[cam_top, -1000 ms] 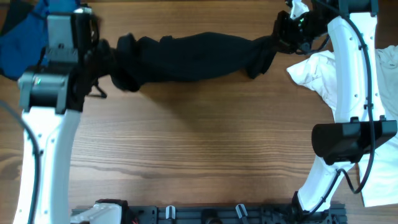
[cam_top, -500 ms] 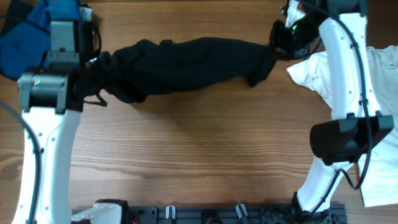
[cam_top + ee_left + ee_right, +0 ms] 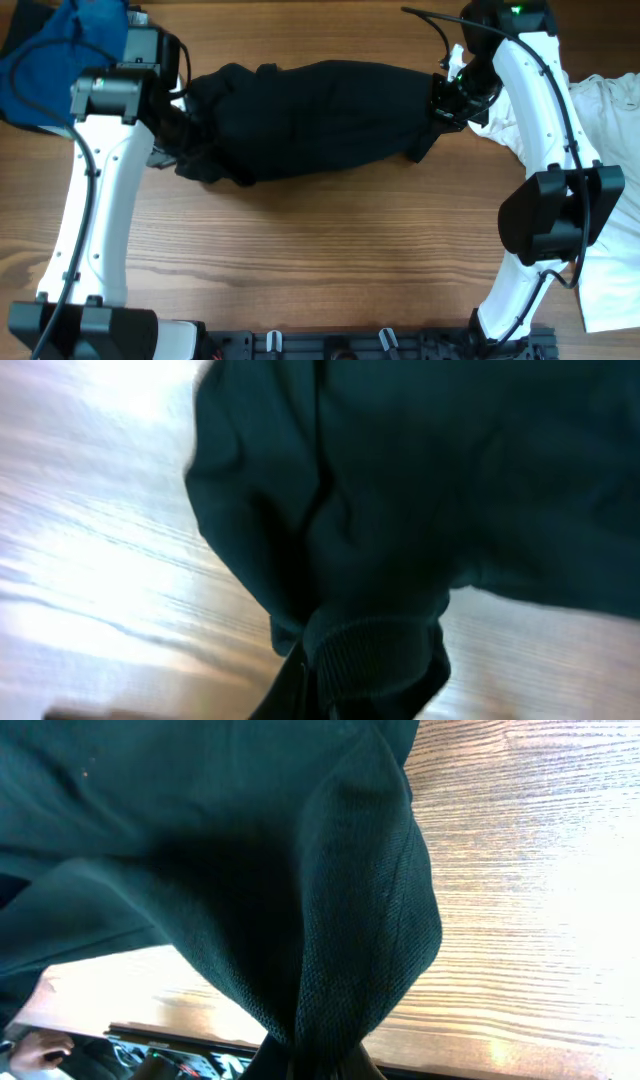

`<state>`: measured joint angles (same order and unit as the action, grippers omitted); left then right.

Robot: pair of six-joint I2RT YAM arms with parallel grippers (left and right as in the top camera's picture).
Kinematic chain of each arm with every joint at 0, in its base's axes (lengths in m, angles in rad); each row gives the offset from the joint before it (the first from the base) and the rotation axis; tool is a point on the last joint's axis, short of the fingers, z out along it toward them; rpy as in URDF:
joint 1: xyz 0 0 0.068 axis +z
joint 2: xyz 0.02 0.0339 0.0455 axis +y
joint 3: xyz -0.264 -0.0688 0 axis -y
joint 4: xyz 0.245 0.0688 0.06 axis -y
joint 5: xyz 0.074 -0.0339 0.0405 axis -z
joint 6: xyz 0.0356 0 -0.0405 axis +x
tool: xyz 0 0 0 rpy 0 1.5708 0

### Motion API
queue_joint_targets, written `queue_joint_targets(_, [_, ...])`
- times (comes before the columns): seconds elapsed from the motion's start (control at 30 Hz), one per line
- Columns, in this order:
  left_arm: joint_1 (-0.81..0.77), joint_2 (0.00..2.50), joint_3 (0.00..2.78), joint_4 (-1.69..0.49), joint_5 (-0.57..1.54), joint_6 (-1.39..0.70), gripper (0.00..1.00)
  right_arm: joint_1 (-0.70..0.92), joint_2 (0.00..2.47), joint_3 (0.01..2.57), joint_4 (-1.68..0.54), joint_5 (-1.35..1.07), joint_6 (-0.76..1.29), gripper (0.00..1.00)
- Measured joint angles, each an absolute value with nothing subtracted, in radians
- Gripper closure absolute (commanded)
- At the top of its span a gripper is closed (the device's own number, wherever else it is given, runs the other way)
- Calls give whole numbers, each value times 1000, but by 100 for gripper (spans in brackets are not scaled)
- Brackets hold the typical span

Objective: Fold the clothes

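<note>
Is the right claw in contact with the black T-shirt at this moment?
Touching. The right wrist view shows the black T-shirt gathered into a pinched bunch running straight into the right claw at the bottom edge.

We see a black T-shirt (image 3: 310,115) on a brown, stripy wooden table (image 3: 320,260). A blue shirt (image 3: 40,60) lies far left, and a white T-shirt (image 3: 615,105) lies on the right.

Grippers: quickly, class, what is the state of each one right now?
Left gripper: shut on the black T-shirt.
Right gripper: shut on the black T-shirt, at its other end.
</note>
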<state>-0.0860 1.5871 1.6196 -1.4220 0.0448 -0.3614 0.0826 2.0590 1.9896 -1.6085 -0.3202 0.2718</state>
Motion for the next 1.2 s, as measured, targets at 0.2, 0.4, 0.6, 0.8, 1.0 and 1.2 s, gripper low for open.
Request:
queue_joint_targets(0.2, [-86, 1590, 1530, -1425, 81, -361, 96, 83, 2059, 1937, -1607, -304, 259, 96])
queue_joint_targets(0.4, [-86, 1592, 1454, -1399, 102, -361, 96, 83, 2059, 1816, -1604, -276, 256, 95])
queue_joint_targets(0.6, [-86, 1592, 1399, -1386, 104, -361, 96, 83, 2058, 1649, -1592, -267, 252, 96])
queue_joint_targets(0.8, [-86, 1592, 1339, -1383, 110, -361, 96, 83, 2058, 1436, -1552, -261, 234, 96])
queue_joint_targets(1.0, [-86, 1592, 1254, -1374, 123, -361, 96, 83, 2058, 1301, -1505, -261, 229, 96])
queue_joint_targets(1.2, [-86, 1592, 1156, -1331, 130, -361, 96, 83, 2058, 1225, -1447, -261, 229, 96])
